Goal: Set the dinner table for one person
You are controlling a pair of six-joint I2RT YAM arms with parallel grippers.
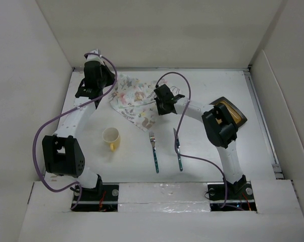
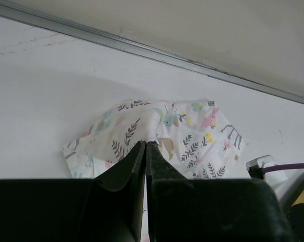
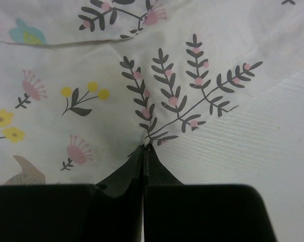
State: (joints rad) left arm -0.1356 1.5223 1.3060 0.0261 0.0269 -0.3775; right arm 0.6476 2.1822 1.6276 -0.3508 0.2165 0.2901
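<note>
The left gripper [image 2: 146, 144] held its fingers pressed together on nothing, well above the cloth mat [image 2: 192, 128], whose fabric spread ahead of and to the right of the tips. The right gripper [image 3: 145, 147] was clamped on the mat near its edge. The mat lay rumpled between both grippers on the dinner table [image 1: 207, 85]. Behind the right fingers, toward the arm bases, a fork [image 1: 153, 151] and another teal-handled utensil [image 1: 179, 151] lay side by side. A yellow mug [image 1: 111, 138] stood well behind the left fingers.
</note>
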